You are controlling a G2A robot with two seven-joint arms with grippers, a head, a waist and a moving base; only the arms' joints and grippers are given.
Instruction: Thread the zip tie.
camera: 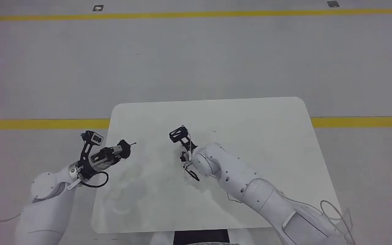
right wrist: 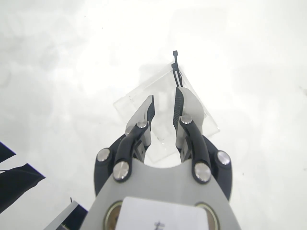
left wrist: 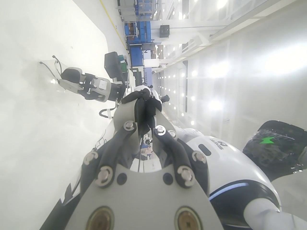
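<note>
Right wrist view: the right gripper (right wrist: 164, 93) is seen with its fingers (right wrist: 177, 106) held apart, and nothing is clamped between them. A clear holder (right wrist: 130, 101) is straddled by the two fingers and rests on the white table (right wrist: 72, 48) beneath them. Two black zip ties (right wrist: 175, 72) are seen at the holder's far corner, just beyond the tip of one finger, with their small square heads pointing away from the gripper. Whether that fingertip touches them cannot be told.

From the left wrist view, the left gripper (left wrist: 144, 96) is shown with its fingertips pressed together. A thin black zip tie (left wrist: 139, 155) is clamped between them, and its strand runs back between the fingers toward the palm. In the top view a short end of this tie is seen sticking out past the closed fingertips, pointed toward the right gripper. The left gripper is held over the table's edge, well apart from the right gripper and the clear holder. In the left wrist view the right gripper, the holder and the two ties are seen farther off, beyond the closed fingertips.
</note>
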